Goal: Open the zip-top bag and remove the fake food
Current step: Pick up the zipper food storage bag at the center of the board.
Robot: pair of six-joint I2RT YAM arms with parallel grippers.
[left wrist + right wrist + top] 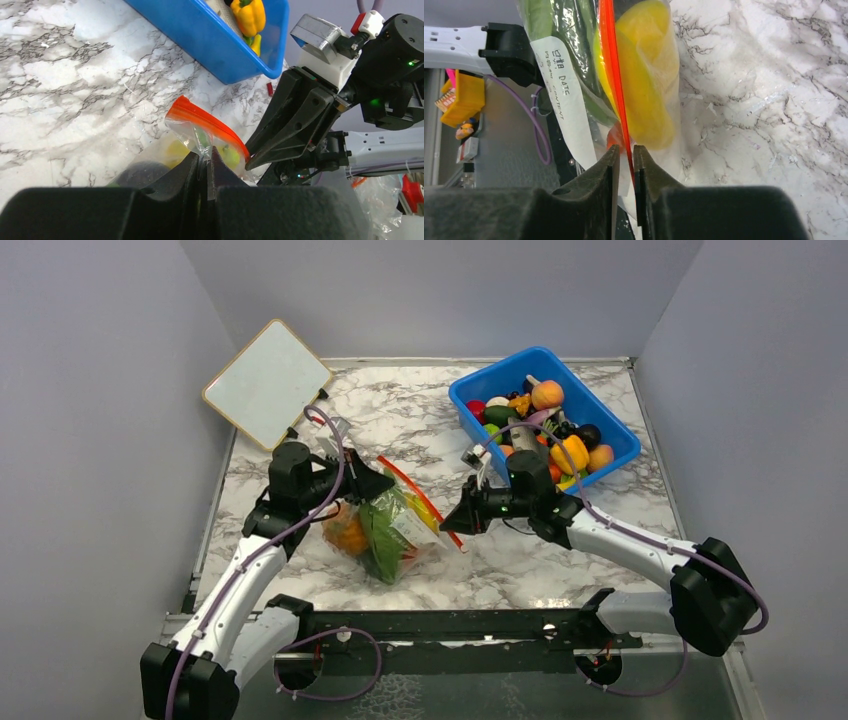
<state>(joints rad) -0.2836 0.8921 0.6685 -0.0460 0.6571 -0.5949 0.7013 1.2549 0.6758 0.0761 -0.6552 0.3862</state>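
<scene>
Okay, top view: bag (392,530) is between the two arms on the table (420,415), partly lifted at the mouth, body slumped toward the near-left with the food (347,535) inside, none out yet. Left end effector (385,483) sits at the far-left end of the red strip (420,495) and right end effector (450,521) at the near-right end, facing each other. That looks like a two-sided hold meant to pull the mouth apart. Blue bin (495,370) full of other toys sits well apart at the far right, not involved. Left wrist view: the fingers are closed to a sliver with a fold of clear film pinched between them, just under the strip. So left is gripping the bag wall rather than the strip itself, probably to anchor one lip. The right end effector shows close behind the strip here. Right wrist view: the fingers are narrow, almost touching, with the strip running straight down into the gap, so right is clamped on the strip edge. A banana (644,90) presses against the film right of the strip, a green leaf (549,20) and a white label (569,100) lie left of it. Cannot tell if the zip has parted yet. Judging by the grips, the opening pull is the step in hand. Thin film could slip from the left pinch.
</scene>
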